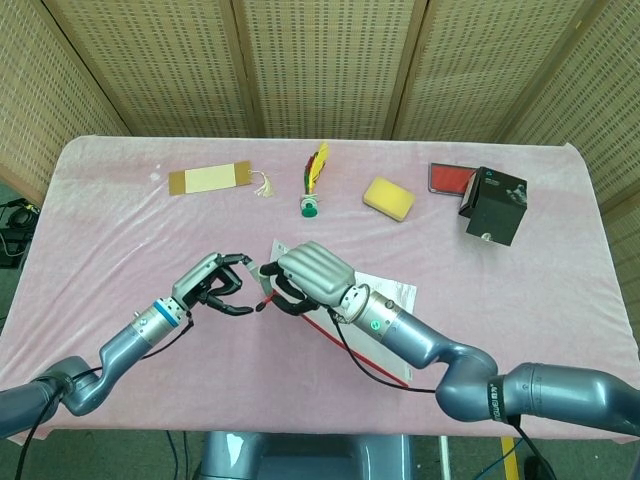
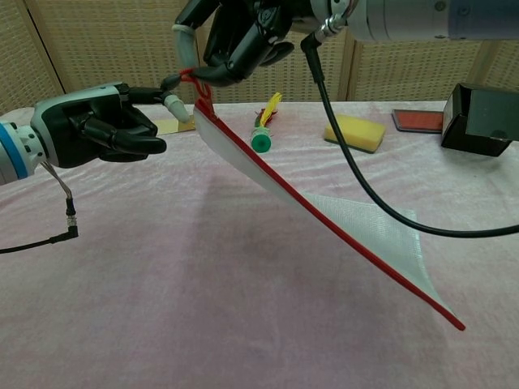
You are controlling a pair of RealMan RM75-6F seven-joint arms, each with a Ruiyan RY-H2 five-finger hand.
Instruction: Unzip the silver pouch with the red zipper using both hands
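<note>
Pouch: the silver pouch (image 2: 369,231) hangs tilted, one corner lifted high and the far corner down on the cloth near the table's middle; flat, thin, with a fine mesh sheen on its face.
Zipper: the red zipper (image 2: 324,223) runs as a straight bright line along the pouch's lower edge, from the raised corner down to the low tip.
Right hand: the right hand (image 2: 239,36) is above, dark fingers curled over and gripping the raised corner of the pouch; silver-backed and ribbed in the head view.
Left hand: the left hand (image 2: 97,121) sits just beside that corner, one pale-tipped finger and the thumb reaching to the red pull at the top end, the other fingers curled in; whether the tips actually pinch the pull, I cannot tell.
Table: pink cloth (image 1: 120,230), soft and faintly creased.
Far side: a tan card (image 1: 210,179) with a tassel, a feathered shuttlecock (image 1: 313,180) with a green base, a yellow sponge (image 1: 389,198), a black box (image 1: 494,205) with a red case (image 1: 450,178) touching it.
Backdrop: woven tan screens (image 1: 320,60).
</note>
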